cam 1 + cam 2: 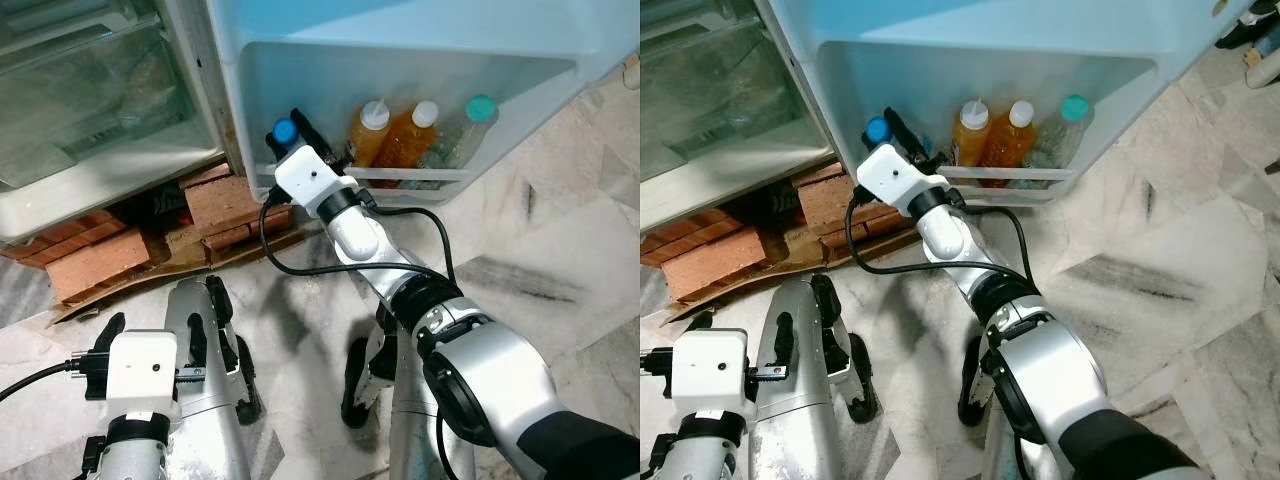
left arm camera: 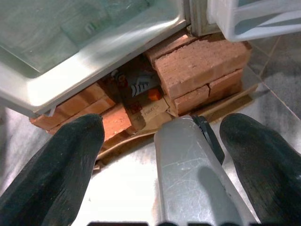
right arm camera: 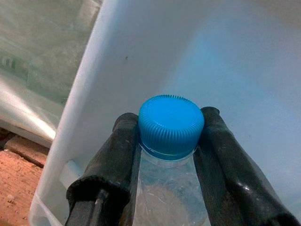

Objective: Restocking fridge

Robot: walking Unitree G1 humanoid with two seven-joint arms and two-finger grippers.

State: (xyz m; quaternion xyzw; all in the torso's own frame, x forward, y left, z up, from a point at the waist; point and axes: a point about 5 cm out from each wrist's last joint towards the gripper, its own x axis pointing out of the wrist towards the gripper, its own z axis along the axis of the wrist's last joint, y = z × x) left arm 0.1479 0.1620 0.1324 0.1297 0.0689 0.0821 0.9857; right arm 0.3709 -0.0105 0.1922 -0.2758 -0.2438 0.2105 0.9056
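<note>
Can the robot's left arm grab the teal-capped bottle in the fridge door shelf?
Probably not: the left end effector hangs low, and the right arm crosses before the teal-capped clear plastic bottle.

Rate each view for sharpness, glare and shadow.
Left eye view: sharp, evenly lit, the orange bottles crisp. Left wrist view: bricks sharp, near fingers soft, glare on the fridge edge. Right wrist view: blue cap sharp, background hazy.

Four bottles stand in the door shelf (image 1: 430,178) at upper centre — two orange-juice bottles (image 1: 368,133) (image 1: 410,140), one teal-capped bottle (image 1: 470,125), one blue-capped bottle (image 1: 285,132).
</note>
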